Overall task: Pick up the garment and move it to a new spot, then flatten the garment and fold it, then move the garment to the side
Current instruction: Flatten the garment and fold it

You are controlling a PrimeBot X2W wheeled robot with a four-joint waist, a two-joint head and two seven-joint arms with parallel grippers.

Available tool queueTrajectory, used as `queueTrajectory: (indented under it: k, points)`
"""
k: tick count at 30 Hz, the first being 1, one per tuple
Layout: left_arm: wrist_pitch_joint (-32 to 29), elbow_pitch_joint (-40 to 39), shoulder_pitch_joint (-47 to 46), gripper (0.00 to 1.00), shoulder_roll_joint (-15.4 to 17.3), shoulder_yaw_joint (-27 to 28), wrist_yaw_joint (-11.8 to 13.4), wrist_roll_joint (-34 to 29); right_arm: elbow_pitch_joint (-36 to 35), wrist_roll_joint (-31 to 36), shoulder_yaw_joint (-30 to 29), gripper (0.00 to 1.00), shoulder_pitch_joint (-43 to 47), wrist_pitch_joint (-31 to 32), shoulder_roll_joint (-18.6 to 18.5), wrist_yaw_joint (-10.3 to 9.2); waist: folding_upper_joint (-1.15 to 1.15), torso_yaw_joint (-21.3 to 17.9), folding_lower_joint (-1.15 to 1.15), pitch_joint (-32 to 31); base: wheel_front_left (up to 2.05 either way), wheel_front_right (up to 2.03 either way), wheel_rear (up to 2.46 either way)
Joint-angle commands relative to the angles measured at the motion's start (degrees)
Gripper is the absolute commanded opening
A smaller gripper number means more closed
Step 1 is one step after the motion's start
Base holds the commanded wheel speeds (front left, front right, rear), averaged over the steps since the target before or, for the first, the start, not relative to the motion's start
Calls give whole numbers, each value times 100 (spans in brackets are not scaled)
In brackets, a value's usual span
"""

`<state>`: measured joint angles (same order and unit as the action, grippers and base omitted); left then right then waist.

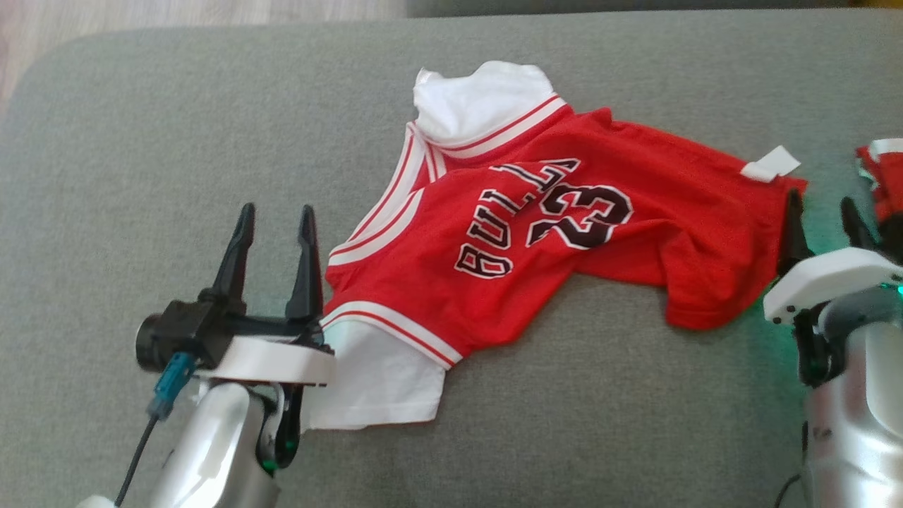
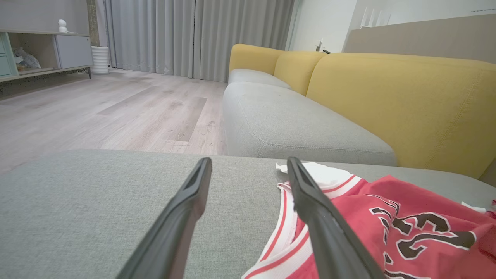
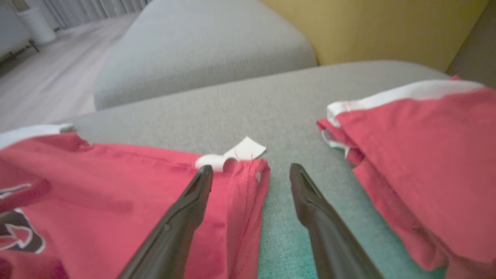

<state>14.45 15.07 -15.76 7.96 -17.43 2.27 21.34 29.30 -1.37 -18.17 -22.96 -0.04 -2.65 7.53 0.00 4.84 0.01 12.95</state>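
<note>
Both jaws spread, holding nothing. Jersey (image 1: 536,233) lies rumpled. I'd pinch one end with left gripper (image 1: 276,209), the other with right gripper (image 1: 822,200), then pull apart evenly.

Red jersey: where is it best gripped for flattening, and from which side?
Take the red jersey at its hem edge beside the white tag, from the robot's right: that edge lies free on the cushion, between the right gripper's open jaws.
</note>
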Motion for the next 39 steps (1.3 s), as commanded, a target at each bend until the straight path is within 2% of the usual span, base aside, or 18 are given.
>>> queueTrajectory:
  k: [1,5,12,13,14,15,20,26,33,39]
  points:
    - [54,-109,-294,100,-37,297,-96,-122,165,211,-47,100,-310,191,-22,-4,0,85,-1,97,0,0,0]
    - [54,-35,-314,100,-199,438,-275,-289,761,736,-497,100,-739,416,-22,-4,0,157,-1,173,0,0,0]
    - [54,68,-361,100,-379,606,-491,-509,1560,1275,-809,100,-1302,725,-22,-4,0,237,-1,317,0,0,0]
    - [54,77,-367,100,-399,617,-511,-532,1641,1369,-812,84,-1363,762,-22,-4,0,243,-1,329,0,0,0]
    - [54,81,-371,100,-416,634,-528,-548,1694,1444,-834,13,-1430,771,-22,-4,0,243,-1,341,0,0,0]
    - [54,81,-375,100,-431,654,-540,-562,1719,1516,-845,0,-1495,749,-28,-4,0,240,-1,354,0,0,0]
    - [54,101,-377,100,-480,758,-590,-595,1794,1648,-591,0,-1822,445,-184,-4,0,190,-1,318,0,0,0]
    - [54,92,-292,100,-502,906,-626,-580,1309,1523,357,0,-1951,-314,-494,-4,0,64,-1,32,0,0,0]
    - [54,42,-77,100,-506,916,-601,-461,-151,1096,1572,0,-1563,-800,-988,-4,0,-69,-1,-419,0,0,0]
    - [54,-17,63,100,-507,895,-563,-429,-1692,926,2148,0,-998,-869,-1308,-4,0,-52,-1,-677,0,0,0]
